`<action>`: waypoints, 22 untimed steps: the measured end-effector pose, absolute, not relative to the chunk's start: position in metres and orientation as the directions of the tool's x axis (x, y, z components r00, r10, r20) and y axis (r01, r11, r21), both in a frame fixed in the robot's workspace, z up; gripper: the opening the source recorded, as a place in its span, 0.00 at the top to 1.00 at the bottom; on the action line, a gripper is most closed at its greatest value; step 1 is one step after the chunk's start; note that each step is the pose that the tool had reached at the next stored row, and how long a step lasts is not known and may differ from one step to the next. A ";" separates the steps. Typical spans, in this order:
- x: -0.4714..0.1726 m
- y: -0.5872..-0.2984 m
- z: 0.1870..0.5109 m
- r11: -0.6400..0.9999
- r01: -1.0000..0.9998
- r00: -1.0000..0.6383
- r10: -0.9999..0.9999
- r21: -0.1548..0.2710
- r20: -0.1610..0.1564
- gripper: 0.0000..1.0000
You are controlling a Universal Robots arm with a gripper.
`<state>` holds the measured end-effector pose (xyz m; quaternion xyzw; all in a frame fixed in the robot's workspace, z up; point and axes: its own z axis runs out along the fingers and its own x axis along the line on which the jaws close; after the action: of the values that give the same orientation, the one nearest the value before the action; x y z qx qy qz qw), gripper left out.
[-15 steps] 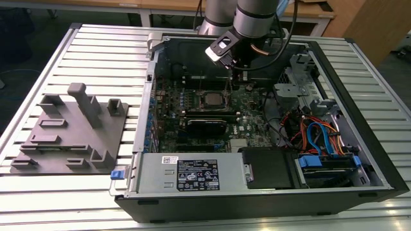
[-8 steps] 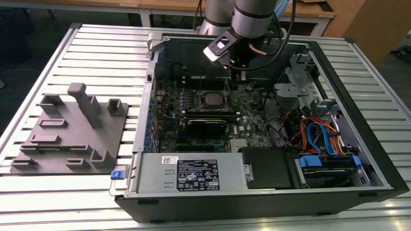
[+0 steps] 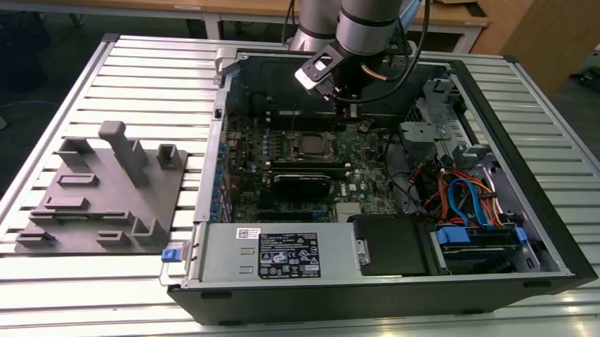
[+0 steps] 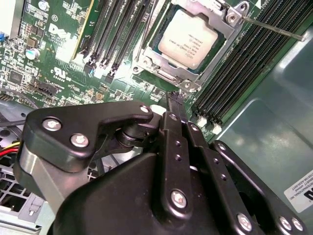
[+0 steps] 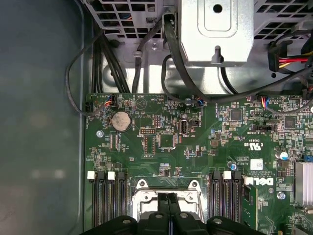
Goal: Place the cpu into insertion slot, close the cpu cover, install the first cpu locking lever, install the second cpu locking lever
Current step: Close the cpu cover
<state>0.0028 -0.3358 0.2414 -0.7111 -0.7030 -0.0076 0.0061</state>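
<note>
My gripper [image 4: 174, 105] hovers clenched and empty near the insertion slot [image 4: 164, 77], where the cpu [image 4: 188, 34] lies under the lowered cpu cover [image 4: 216, 51], one locking lever [image 4: 274, 28] seemingly unlatched.

Silvery arm [image 3: 361, 21], black jaws studded with silver screws.

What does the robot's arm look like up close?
The silvery-grey round arm has a dark band and a black cable looping beside it. Its black jaws are chunky hinged bars dotted with shiny silver screws, seen in the second wrist view.
</note>
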 end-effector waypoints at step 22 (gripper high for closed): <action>-0.036 -0.336 0.232 -0.003 1.000 0.003 1.000 -0.002 0.019 0.90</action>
<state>-0.0357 -0.3358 0.2321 -0.7082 -0.7059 -0.0062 0.0075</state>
